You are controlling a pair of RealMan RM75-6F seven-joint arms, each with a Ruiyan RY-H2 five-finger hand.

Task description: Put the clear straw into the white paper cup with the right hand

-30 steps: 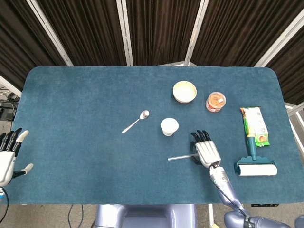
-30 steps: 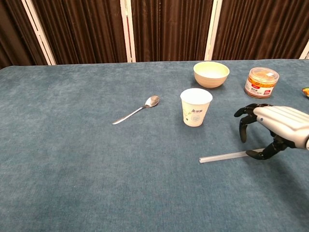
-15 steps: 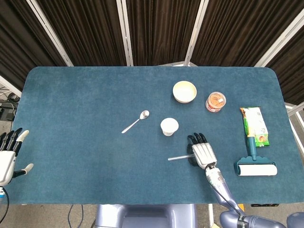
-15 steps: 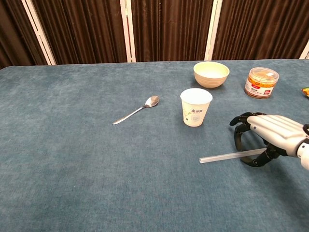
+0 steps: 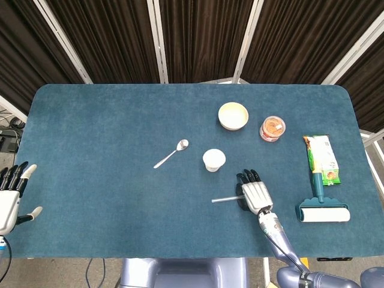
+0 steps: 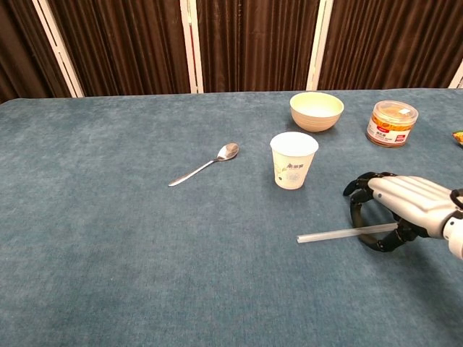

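Note:
The clear straw (image 5: pixel 225 198) (image 6: pixel 336 233) lies low over the blue table, below and right of the white paper cup (image 5: pixel 214 159) (image 6: pixel 294 160), which stands upright. My right hand (image 5: pixel 254 193) (image 6: pixel 396 209) is at the straw's right end, with fingers (image 6: pixel 354 206) and thumb curled around it, so it grips that end. The straw's left end points toward the table's middle. My left hand (image 5: pixel 12 198) hangs off the table's left edge with fingers apart and nothing in it. The chest view does not show it.
A cream bowl (image 5: pixel 233 115) (image 6: pixel 316 110) and an orange-filled jar (image 5: pixel 272 128) (image 6: pixel 393 123) stand behind the cup. A metal spoon (image 5: pixel 171 153) (image 6: pixel 205 164) lies to its left. A lint roller (image 5: pixel 323 207) and a green snack packet (image 5: pixel 322 159) lie at the right.
My right hand has slid slightly left and its fingers have curled closer around the straw's right end. The straw has shifted a little left. The left hand has not moved.

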